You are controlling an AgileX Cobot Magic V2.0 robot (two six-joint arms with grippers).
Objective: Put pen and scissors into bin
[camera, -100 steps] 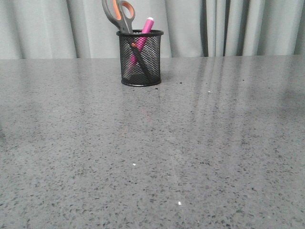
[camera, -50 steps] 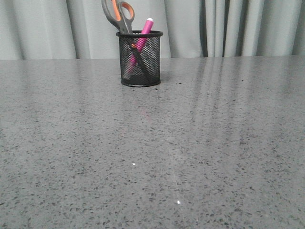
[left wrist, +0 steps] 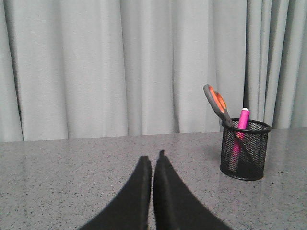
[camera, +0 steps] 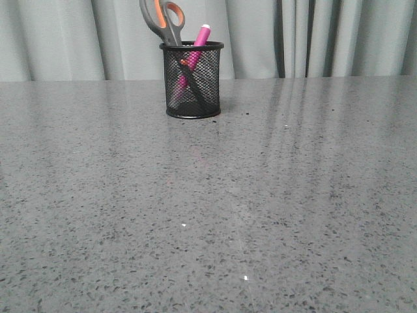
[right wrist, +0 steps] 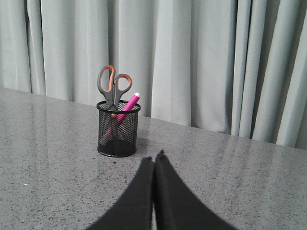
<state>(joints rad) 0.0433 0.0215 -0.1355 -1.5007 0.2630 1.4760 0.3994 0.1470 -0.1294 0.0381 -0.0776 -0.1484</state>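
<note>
Nearest in each wrist view are the black fingers: the left gripper (left wrist: 153,160) has its two fingers pressed together tip to tip with nothing between them, well above the table (camera: 273,215), and the right gripper (right wrist: 154,157) is closed the same way, its fingers meeting along a thin seam and holding nothing. Neither gripper shows in the front view, where only the grey speckled tabletop fills the near and middle ground, with a few tiny white specks on it. Farther back, toward the far edge and a little left of centre in the front view, stands the bin (camera: 191,81), upright on its base, well apart from both grippers. Inside it are both task items. The scissors (camera: 165,23) stand blades down, their grey handles with orange-lined loops rising above the rim on the left side. The pen (camera: 195,49) leans the other way, crossing the blades inside the mesh, its pink body tilted to the right and its whitish end just above the rim. A faint pink reflection lies on the table in front of the bin. Behind everything hangs a pale grey pleated curtain (camera: 326,36).
</note>
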